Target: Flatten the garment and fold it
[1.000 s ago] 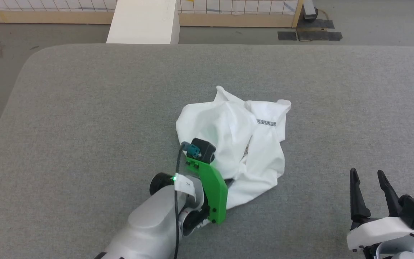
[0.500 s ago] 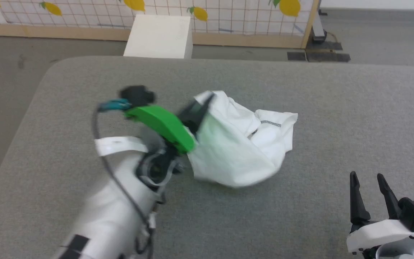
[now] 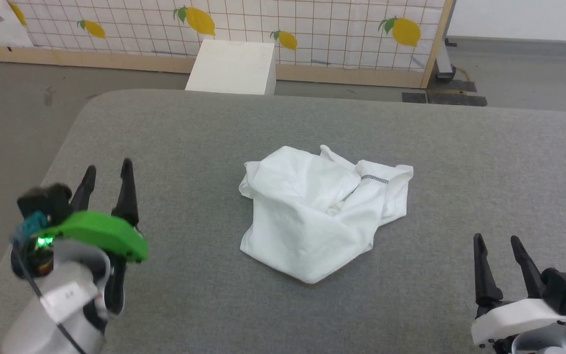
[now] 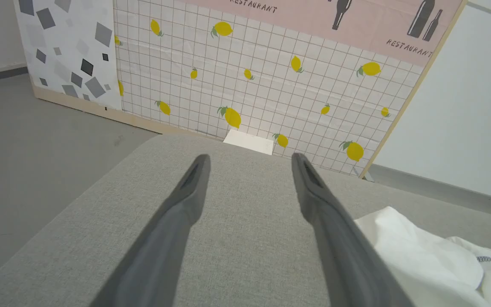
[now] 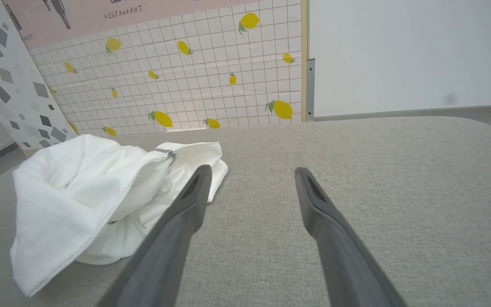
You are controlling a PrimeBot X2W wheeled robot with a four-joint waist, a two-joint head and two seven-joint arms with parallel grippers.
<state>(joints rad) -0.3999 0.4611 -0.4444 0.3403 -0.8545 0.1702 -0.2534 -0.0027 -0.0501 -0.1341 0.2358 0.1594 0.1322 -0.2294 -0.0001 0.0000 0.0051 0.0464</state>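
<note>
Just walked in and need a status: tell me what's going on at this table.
A two-armed robot is working on a white T-shirt, which lies in a crumpled heap in the middle of the grey padded table. Neither claw holds it. The left claw is open near the table's left edge and the right claw is open at the near right, both apart from the cloth. Nothing is flattened or folded yet.
</note>
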